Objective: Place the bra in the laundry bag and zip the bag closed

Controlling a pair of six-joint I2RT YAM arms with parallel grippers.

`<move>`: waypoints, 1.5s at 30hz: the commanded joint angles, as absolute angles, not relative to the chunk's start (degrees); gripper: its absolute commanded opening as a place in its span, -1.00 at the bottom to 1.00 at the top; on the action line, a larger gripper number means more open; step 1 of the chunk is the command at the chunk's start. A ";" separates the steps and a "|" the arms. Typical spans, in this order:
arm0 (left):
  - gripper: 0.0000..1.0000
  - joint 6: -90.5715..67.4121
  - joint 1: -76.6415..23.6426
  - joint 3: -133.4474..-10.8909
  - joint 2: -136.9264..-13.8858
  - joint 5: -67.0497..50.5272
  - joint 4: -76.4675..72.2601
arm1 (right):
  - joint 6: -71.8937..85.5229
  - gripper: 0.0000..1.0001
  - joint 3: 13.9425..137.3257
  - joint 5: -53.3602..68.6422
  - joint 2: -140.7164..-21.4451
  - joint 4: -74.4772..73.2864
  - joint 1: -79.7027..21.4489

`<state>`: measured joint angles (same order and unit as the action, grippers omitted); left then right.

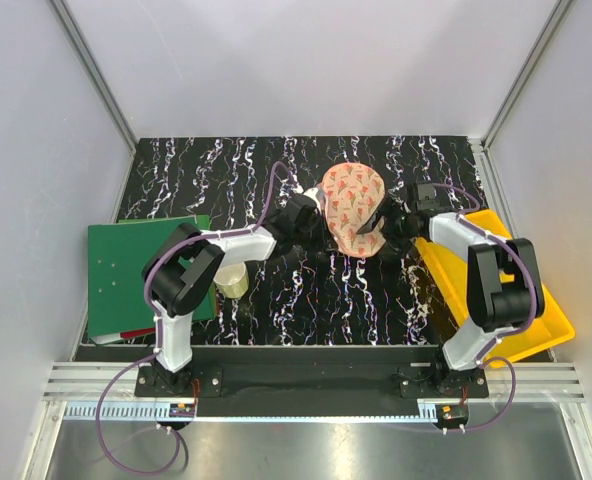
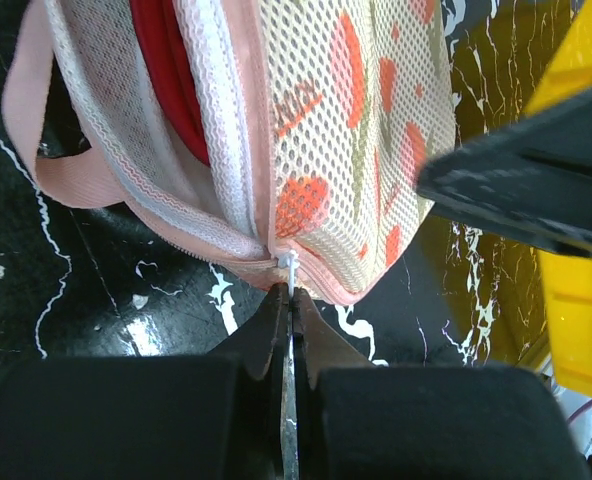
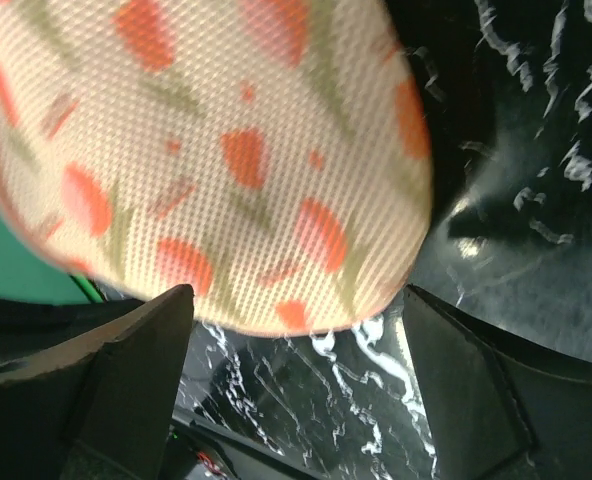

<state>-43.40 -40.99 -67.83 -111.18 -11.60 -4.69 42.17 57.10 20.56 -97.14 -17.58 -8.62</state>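
My left jaws pinch the zip pull (image 2: 289, 266) to seal the bra (image 2: 161, 60) inside the bag (image 2: 356, 150); my right jaws gape

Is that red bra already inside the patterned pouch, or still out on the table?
Inside. The left wrist view shows the bra tucked between the white mesh layers of the laundry bag, zip not yet closed.

The laundry bag (image 1: 354, 208) lies mid-tabletop (image 1: 316, 300) toward the far edge, the bra (image 2: 161, 60) in it. A tray (image 1: 541, 330) lies at the right edge, a board (image 1: 126, 270) at the left, a cup (image 1: 232, 281) beside the board.
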 commanded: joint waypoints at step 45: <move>-1.00 -40.00 -29.27 -58.18 -102.04 -11.69 -2.91 | 49.86 -1.00 50.79 31.37 -100.72 5.46 -10.12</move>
